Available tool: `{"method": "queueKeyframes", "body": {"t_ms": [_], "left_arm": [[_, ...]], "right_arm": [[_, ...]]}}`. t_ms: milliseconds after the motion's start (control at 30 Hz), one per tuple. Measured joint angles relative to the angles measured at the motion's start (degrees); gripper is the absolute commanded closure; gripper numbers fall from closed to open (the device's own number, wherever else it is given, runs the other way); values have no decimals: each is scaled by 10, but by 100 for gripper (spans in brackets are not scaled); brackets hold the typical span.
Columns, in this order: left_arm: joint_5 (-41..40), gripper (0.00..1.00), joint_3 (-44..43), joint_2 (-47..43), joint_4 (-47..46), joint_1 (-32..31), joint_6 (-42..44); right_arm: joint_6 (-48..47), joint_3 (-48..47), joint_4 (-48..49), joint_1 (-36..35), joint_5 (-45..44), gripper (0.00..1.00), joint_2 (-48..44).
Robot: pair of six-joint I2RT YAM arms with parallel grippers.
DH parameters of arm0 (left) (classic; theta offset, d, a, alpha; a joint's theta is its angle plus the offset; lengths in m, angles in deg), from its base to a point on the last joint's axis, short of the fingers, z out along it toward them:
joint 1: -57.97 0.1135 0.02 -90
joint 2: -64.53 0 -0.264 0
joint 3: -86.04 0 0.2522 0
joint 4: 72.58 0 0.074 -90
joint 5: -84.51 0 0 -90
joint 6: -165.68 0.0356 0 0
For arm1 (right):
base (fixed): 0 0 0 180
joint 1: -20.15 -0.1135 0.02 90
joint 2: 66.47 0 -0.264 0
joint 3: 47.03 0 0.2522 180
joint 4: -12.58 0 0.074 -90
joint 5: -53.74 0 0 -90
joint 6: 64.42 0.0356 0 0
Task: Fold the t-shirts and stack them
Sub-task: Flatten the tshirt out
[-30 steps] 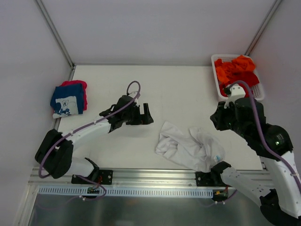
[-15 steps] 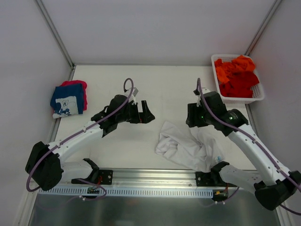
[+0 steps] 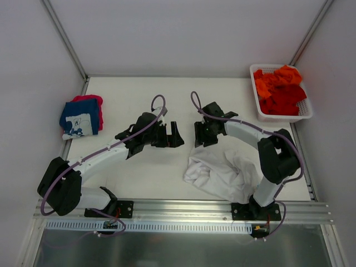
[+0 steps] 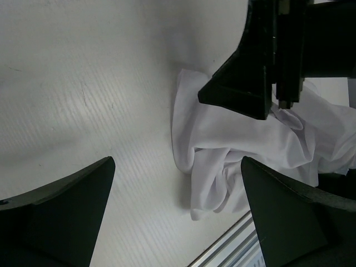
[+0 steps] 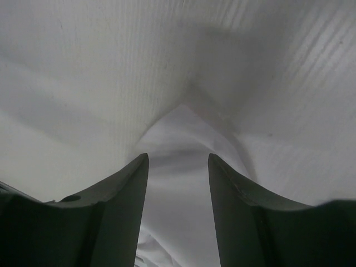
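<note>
A crumpled white t-shirt (image 3: 222, 175) lies near the front of the table, also seen in the left wrist view (image 4: 233, 139). My right gripper (image 3: 200, 139) is low over its far left corner and open, its fingers either side of a peak of white cloth (image 5: 177, 183) without pinching it. My left gripper (image 3: 173, 136) hovers just left of it, wide open and empty (image 4: 178, 164), looking at the shirt's edge. A folded navy t-shirt with white print (image 3: 80, 117) lies on a pink-red one (image 3: 92, 100) at far left. Orange t-shirts (image 3: 275, 82) and red ones (image 3: 289, 101) fill the basket.
The white lattice basket (image 3: 283, 118) stands at the back right corner. The metal rail (image 3: 178, 208) with both arm bases runs along the near edge. The right gripper's dark body (image 4: 261, 72) shows close ahead in the left wrist view.
The right arm has swung from beside the basket to the left and down onto the white t-shirt's far corner, and its jaws have opened. The left arm has barely shifted.
</note>
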State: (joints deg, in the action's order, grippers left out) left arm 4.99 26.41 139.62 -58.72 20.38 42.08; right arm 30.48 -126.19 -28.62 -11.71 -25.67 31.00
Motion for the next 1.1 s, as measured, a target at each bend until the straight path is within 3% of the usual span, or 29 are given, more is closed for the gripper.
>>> {"method": "queueKeyframes", "body": {"t_ms": [333, 933, 1000, 1033, 1100], "left_arm": [[0, 1, 0, 0, -3, 0, 13], [-1, 1, 24, -55, -1, 1, 22], [-5, 1, 30, -78, 1, 1, 28], [-6, 1, 33, -92, 3, 1, 30], [-7, 1, 38, -116, 8, 1, 32]], "right_arm": [[11, -19, 31, -6, 16, 50, 60], [9, -98, -2, -51, -80, 52, 129], [9, -113, -6, -61, -88, 63, 140], [8, -119, -5, -66, -92, 79, 145], [8, -128, -7, -77, -104, 93, 153]]}}
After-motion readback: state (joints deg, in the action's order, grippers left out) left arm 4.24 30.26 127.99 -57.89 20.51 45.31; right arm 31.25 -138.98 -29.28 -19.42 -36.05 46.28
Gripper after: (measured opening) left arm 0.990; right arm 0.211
